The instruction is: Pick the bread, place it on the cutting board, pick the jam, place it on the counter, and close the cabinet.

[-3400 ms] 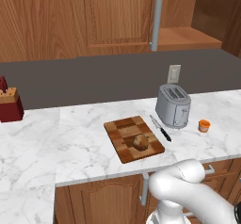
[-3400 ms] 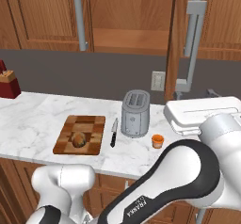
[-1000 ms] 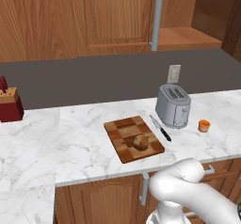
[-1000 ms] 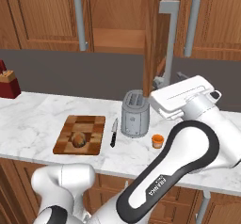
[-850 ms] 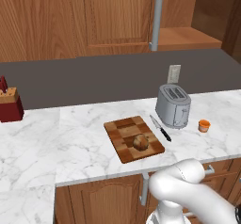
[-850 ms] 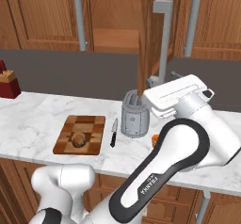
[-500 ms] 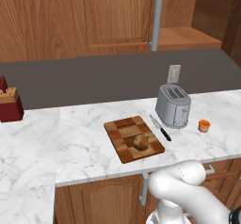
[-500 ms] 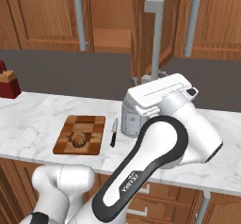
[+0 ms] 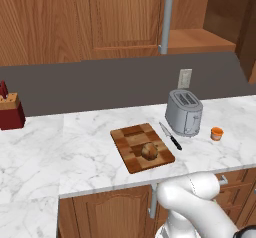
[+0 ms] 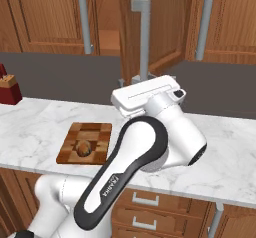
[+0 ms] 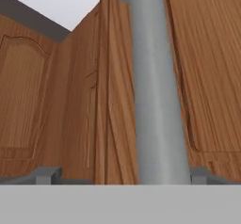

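Observation:
The bread (image 9: 149, 151) (image 10: 83, 148) lies on the checkered cutting board (image 9: 131, 138) (image 10: 95, 132). The orange jam (image 9: 216, 133) stands on the marble counter (image 9: 95, 157) (image 10: 35, 127), right of the toaster. An upper cabinet door (image 10: 132, 27) stands partly swung out, at a slant, with its grey bar handle (image 10: 145, 37) (image 11: 155, 86) facing me. My gripper (image 11: 124, 175) is open right at that handle, which runs up between the fingertips (image 11: 47, 174). Behind the door the cabinet's inside (image 9: 200, 39) is in view.
A steel toaster (image 9: 184, 112) and a black-handled knife (image 9: 171, 136) sit between board and jam. A red knife block (image 9: 10, 112) (image 10: 7, 89) stands at the far left. My white arm (image 10: 150, 147) covers the counter's middle right. Base cupboards with drawers (image 10: 145, 212) lie below.
In the right base view the cabinet door has swung leftward, and my hand has swept left with it. Bread, board and jam have not moved.

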### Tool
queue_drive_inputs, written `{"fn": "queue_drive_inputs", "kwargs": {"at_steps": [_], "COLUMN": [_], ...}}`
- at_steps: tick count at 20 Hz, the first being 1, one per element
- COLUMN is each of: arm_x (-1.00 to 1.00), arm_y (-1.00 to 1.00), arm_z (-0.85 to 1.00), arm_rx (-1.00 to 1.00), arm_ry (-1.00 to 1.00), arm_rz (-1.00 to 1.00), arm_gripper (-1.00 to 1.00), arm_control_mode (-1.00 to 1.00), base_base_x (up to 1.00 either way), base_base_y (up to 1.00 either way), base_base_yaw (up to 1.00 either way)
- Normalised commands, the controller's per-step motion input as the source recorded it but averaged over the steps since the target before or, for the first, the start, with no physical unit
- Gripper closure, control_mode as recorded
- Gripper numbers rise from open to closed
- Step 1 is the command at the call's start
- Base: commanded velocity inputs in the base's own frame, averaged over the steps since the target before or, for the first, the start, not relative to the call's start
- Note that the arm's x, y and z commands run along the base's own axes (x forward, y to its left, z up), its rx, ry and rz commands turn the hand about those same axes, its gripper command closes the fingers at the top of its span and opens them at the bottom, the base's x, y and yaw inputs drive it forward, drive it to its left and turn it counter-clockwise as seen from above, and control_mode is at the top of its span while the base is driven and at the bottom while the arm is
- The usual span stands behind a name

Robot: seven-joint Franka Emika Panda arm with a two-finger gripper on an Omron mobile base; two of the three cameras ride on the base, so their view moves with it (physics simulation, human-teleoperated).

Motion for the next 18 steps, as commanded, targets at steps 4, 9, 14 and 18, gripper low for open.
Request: {"fn": "queue_drive_inputs", "kwargs": {"at_steps": [4, 9, 14, 18], "arm_x": [0.2, 0.41, 0.47, 0.58], "arm_y": [0.56, 0.59, 0.48, 0.2], "arm_z": [0.0, 0.0, 0.0, 0.0], "arm_rx": [0.0, 0.0, 0.0, 0.0], "arm_ry": [0.01, 0.0, 0.01, 0.0], "arm_rz": [0.0, -0.05, -0.05, -0.03], "arm_gripper": [-1.0, -1.0, -1.0, -1.0], "arm_control_mode": [-1.0, -1.0, -1.0, -1.0], "base_base_x": [0.0, 0.0, 0.0, 0.0], "base_base_y": [0.0, 0.0, 0.0, 0.0], "base_base_yaw": [0.0, 0.0, 0.0, 0.0]}}
